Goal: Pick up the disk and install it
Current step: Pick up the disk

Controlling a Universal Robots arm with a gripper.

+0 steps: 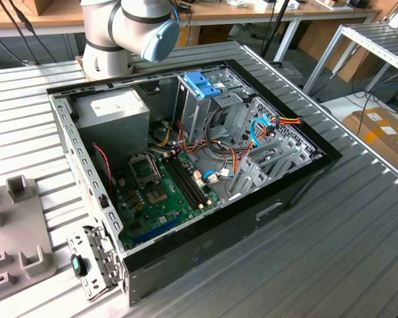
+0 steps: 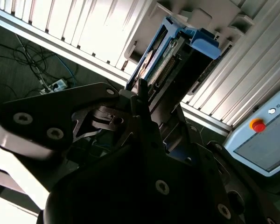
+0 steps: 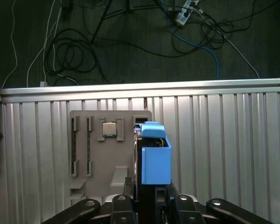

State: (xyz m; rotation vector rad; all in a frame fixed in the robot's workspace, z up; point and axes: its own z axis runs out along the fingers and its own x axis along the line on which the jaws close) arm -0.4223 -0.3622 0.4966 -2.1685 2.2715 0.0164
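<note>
Gripping the disk (image 3: 156,161) by its near end, your gripper (image 3: 152,199) is clamped on it. It stands edge-on straight ahead of the jaws, with the grey fixture (image 3: 84,122) beyond. Hold it square so its rails don't snag.

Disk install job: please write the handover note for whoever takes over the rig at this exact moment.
Gripper: at the near end of the disk, in both wrist views. It is clamped.
Disk: held in the gripper, well above the grey holder plate on the ribbed table.
Computer case: open on the same table, in the exterior view.
Done: the gripper is at the disk.
Left: the disk is not yet in the case, so the install is outstanding.
</note>
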